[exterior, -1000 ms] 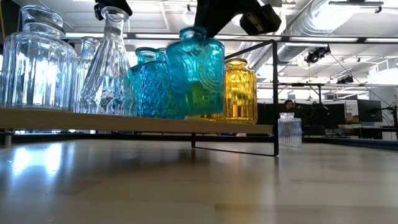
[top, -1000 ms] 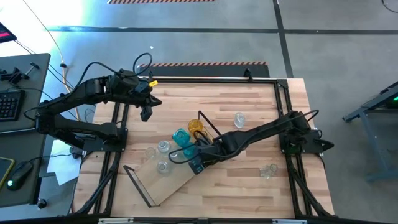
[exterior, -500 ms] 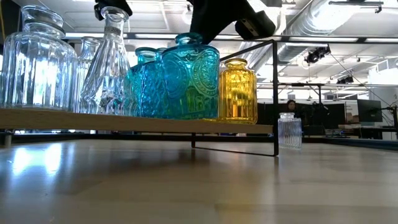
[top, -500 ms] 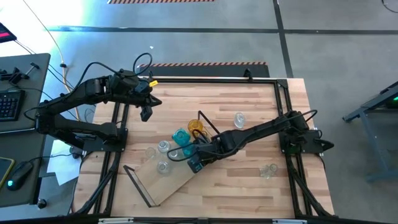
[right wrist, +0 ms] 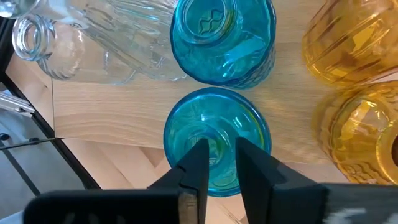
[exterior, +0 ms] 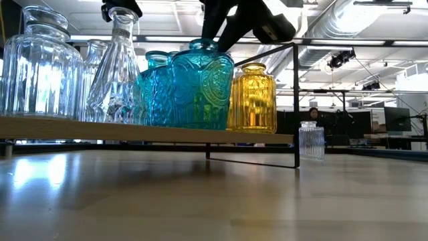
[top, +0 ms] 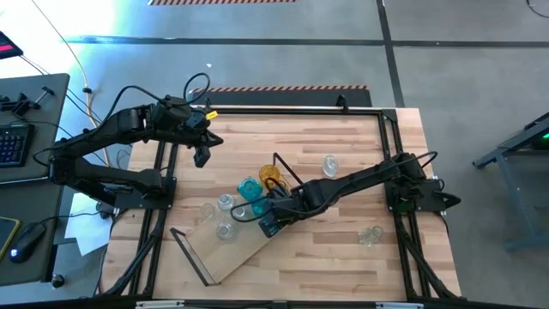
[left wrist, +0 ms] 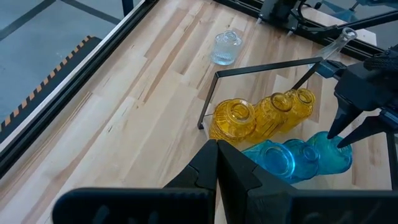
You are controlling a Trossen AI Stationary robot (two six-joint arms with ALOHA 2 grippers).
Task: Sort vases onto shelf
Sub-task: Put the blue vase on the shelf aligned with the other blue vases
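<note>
- Shelf [top: 232, 253]: light wooden board with black wire end frames [exterior: 296, 100], lying at an angle on the striped wooden table [top: 326, 257].
- Right gripper [right wrist: 216, 152]: over the shelf's edge, directly above a teal vase. Its fingers [right wrist: 193, 171] stand slightly apart, one inside the vase's mouth, one outside its rim. Whether they touch the glass cannot be told.
- Teal vase under the right gripper [exterior: 200, 87]: upright on the shelf, at the board's edge, base flat on the wood.
- Other teal vases [left wrist: 277, 158]: two, on the shelf in a row with the first, close together.
- Amber vases [left wrist: 233, 118]: three, grouped on the shelf at the end by one wire frame, just beside the teal row. One shows as a ribbed yellow jar [exterior: 254, 100] in the low view.
- Clear vases on the shelf [top: 225, 202]: several, toward the shelf's other end from the amber group, next to the teal ones. They include a broad ribbed jar [exterior: 40, 67] and a tall narrow-necked one [exterior: 117, 67].
- Clear vases off the shelf: one small ribbed one [top: 330, 165] on the table near the amber end, and another [top: 371, 234] well apart from the shelf, toward the right arm's base.
- Left gripper [top: 202, 157]: well apart from the shelf, raised over the table, fingers together and holding nothing.
</note>
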